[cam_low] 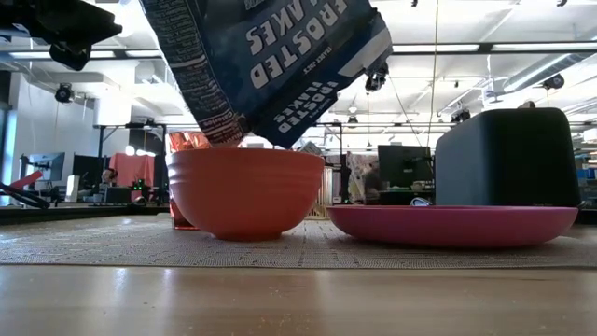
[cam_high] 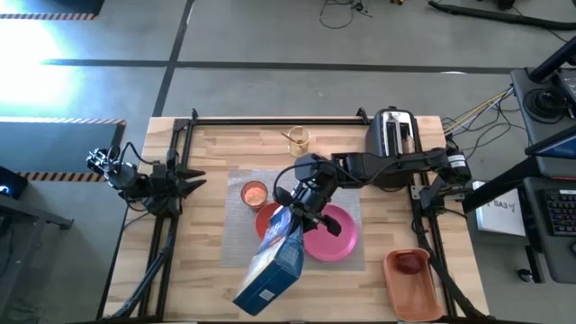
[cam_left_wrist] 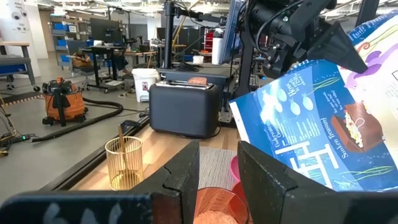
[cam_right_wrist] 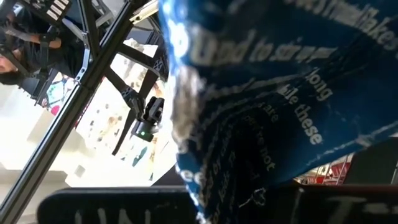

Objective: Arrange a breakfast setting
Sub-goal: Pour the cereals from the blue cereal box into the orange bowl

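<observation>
My right gripper [cam_high: 304, 209] is shut on a blue cereal box [cam_high: 270, 270], tipped over the orange bowl [cam_low: 245, 191] with its lower end [cam_low: 280, 131] just above the rim. The bowl and the pink plate [cam_high: 335, 234] sit on the grey placemat [cam_high: 236, 238]. The small orange cup [cam_high: 255, 193] stands on the mat's far left part. The gold spoon stands in a gold wire holder [cam_high: 298, 139]. A toast slice [cam_left_wrist: 198, 81] sticks out of the toaster [cam_high: 396, 135]. The red apple [cam_high: 409, 263] lies in the orange tray [cam_high: 412, 288]. My left gripper [cam_left_wrist: 217, 180] is open at the table's left. My right gripper holds the cereal box near its lower end, on the box's upper edge [cam_left_wrist: 305, 68]. The fingers come from the table's right and far side, slanting down. The box is lifted clear and upside down, its higher end toward the near edge. Gripper and box hide the place of contact.
The toaster stands at the far right. The orange tray sits at the near right corner. Black frame rails run along the table's left [cam_high: 171, 234], right [cam_high: 427, 234] and far sides. Bare wood shows near the front edge [cam_high: 198, 297].
</observation>
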